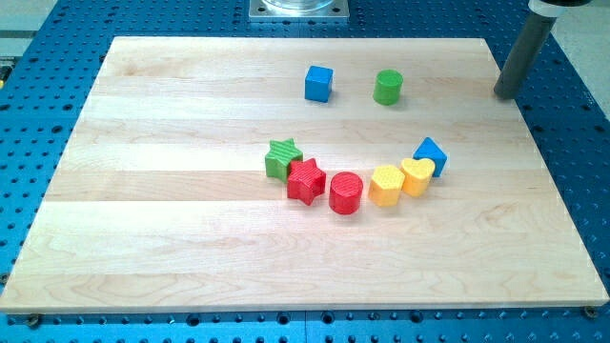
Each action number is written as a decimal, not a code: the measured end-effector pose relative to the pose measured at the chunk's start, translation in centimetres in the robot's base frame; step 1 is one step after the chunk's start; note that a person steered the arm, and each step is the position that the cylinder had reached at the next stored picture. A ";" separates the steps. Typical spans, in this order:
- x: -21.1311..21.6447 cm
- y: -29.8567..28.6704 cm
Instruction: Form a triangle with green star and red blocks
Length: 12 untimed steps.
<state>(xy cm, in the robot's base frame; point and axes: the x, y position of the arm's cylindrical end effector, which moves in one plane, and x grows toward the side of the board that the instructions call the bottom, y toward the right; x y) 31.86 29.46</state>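
The green star [282, 157] lies near the middle of the wooden board [162, 229]. The red star [306, 181] touches it at its lower right. The red cylinder [345, 192] stands just right of the red star. The three make a short line slanting down to the view's right. My tip [506, 94] is at the board's upper right edge, far from these blocks, up and to the right of them.
A yellow hexagon-like block [385, 185], a yellow heart [417, 175] and a blue block [431, 153] curve up to the right of the red cylinder. A blue cube [318, 83] and a green cylinder [388, 87] stand near the view's top.
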 end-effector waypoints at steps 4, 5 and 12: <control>4.0 -1.1; 10.3 -1.2; 21.9 -4.1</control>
<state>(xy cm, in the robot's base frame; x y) 53.76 25.37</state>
